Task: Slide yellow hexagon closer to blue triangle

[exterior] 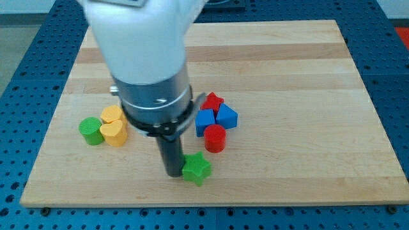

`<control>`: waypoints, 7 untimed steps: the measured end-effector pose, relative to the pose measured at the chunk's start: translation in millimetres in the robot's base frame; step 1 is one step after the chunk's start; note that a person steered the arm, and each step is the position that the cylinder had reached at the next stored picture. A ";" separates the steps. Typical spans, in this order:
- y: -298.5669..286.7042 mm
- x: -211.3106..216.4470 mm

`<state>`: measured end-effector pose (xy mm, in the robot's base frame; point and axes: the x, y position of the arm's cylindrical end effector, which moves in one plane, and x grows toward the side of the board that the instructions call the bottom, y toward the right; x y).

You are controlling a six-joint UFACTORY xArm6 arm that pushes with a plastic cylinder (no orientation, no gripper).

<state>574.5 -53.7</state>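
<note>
Reaching down from the upper left of the frame, a bulky white arm point(137, 38) ending in a dark ringed collar point(155, 102), with a straight dark rod below it, upright over the wooden board point(287, 70). My tip point(172, 174) planted low at centre, slightly left of the middle, just beside and seemingly touching the left edge of a green star point(196, 168). No fingers or jaws here, only a bare rod, so nothing clenched, nothing grasped, nothing released. Off to the left of the rod, well apart from my tip and higher in the frame: a yellow hexagon point(111, 115), partly hidden behind the collar, sitting just above and touching a yellow heart point(115, 133). Pressed close to the left of that pair, a green cylinder point(91, 131). On the other side of the rod, right of centre, a tight cluster: blue triangle point(226, 117) at the cluster's right, a blue cube-like block point(204, 121) touching it on the left, a red block point(213, 101) of unclear shape just above the two blue ones, a red cylinder point(215, 138) just below them. Rod and collar standing between the yellow hexagon and the blue triangle. Around the board, a blue perforated surface point(38, 38) along the frame's edges.
</note>
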 end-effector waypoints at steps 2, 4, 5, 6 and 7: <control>36.5 0.0; 21.1 -20.8; 39.3 -32.8; 49.4 -59.5; 49.7 -68.4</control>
